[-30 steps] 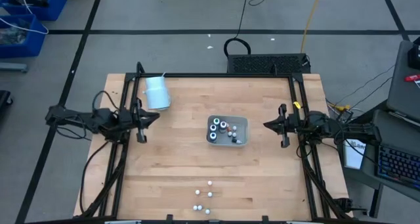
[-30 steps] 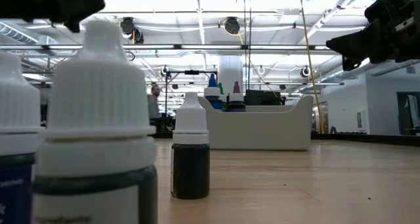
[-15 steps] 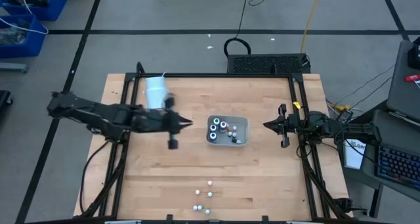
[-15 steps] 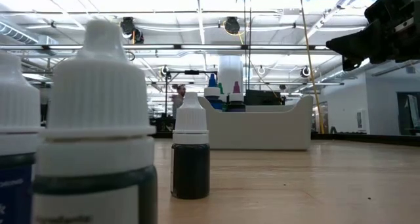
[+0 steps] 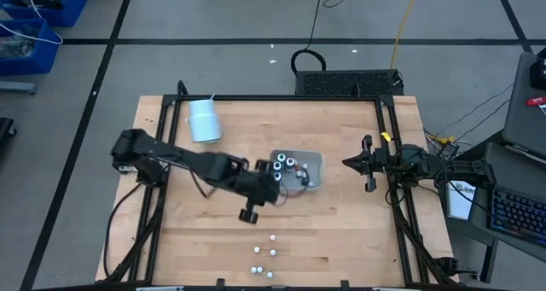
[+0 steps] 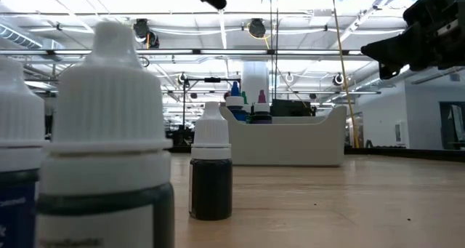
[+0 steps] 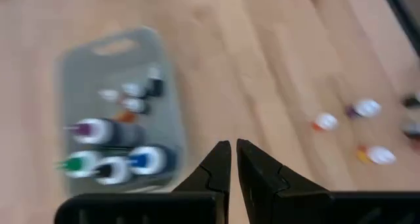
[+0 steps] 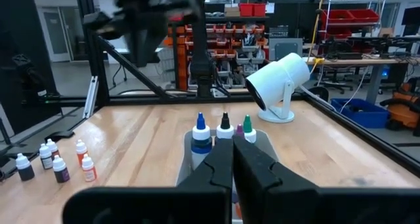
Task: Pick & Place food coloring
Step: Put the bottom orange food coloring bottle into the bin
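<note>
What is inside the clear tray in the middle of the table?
The clear tray holds several small food coloring bottles standing upright with white caps. The left gripper covers the tray's near-left corner in the high view, so anything lying there cannot be seen.

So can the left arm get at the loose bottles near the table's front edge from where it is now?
Probably yes. The left gripper hangs beside the tray, nearly shut and empty. The loose bottles stand on bare wood with nothing between; the right gripper waits at the far side.
</note>
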